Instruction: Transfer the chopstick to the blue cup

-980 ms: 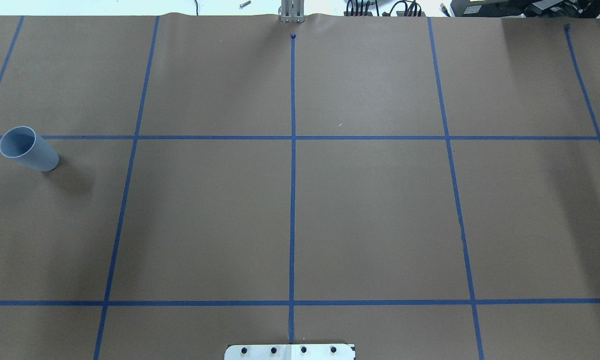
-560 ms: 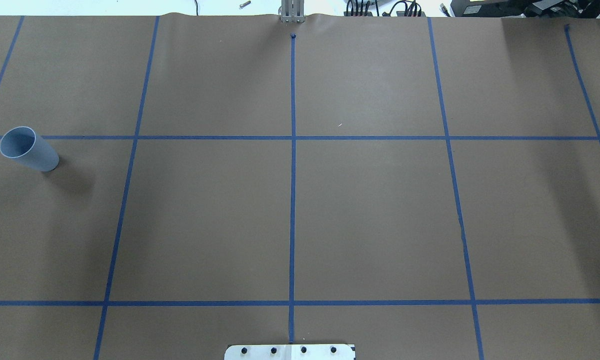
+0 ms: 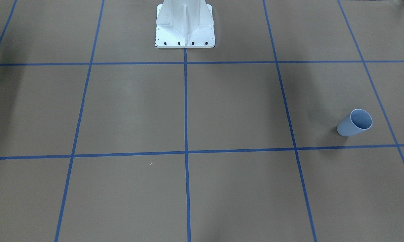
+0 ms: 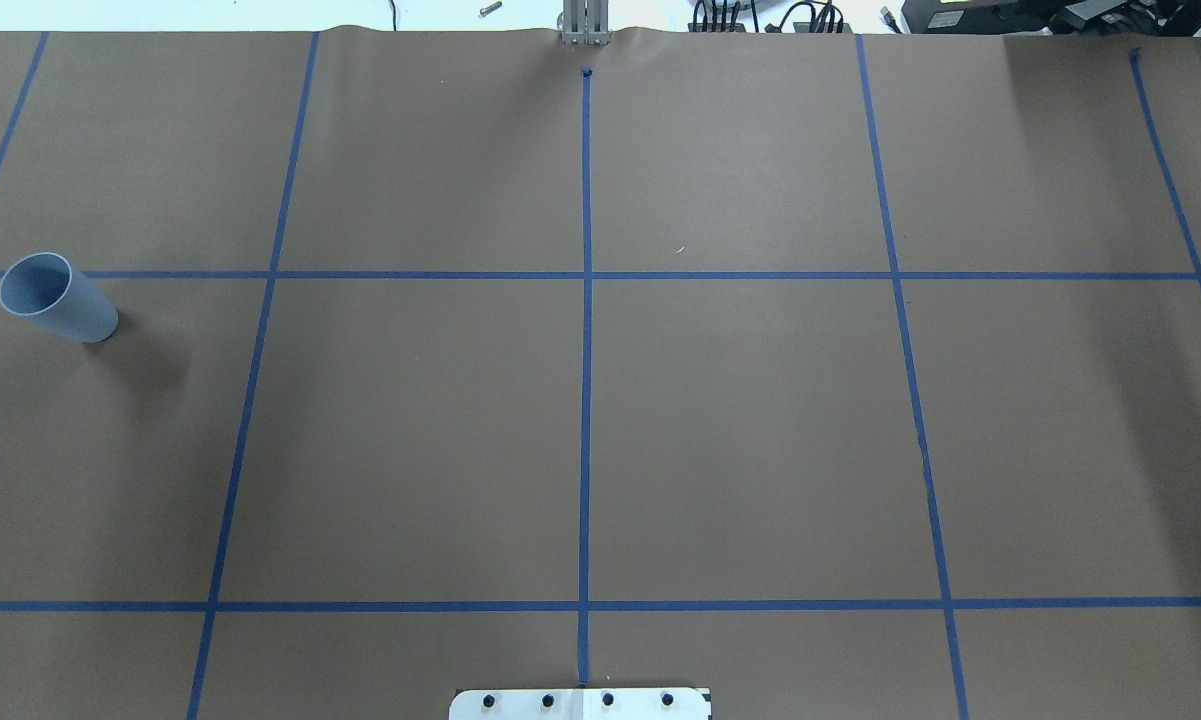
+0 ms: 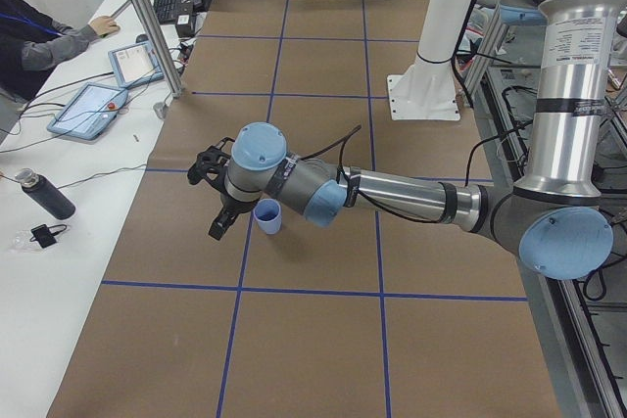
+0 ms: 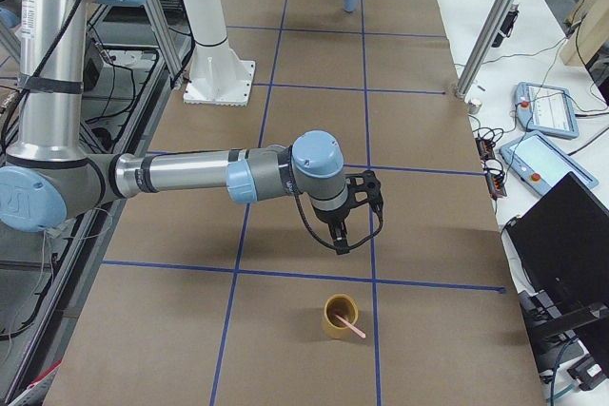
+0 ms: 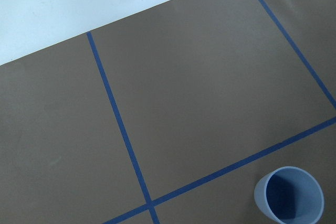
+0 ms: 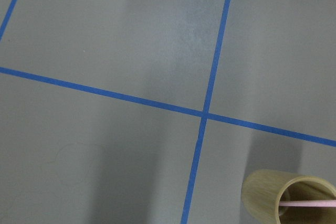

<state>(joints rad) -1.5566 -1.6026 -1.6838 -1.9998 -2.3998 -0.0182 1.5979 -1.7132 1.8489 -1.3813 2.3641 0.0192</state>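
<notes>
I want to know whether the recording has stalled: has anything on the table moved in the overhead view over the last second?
Nothing has visibly changed. In the overhead view the blue cup stands on the same spot near the left edge, upright and empty as before.

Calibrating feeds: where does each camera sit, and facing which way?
Front-facing: across table, facing robot's base.
Overhead: behind robot, looking forward; only base shows.
Left: left end; left arm near.
Right: right end; right arm near.
Left wrist: downward, blue cup; no body.
Right wrist: downward, tan cup, chopstick; no body.
All but the right wrist show the blue cup.
</notes>
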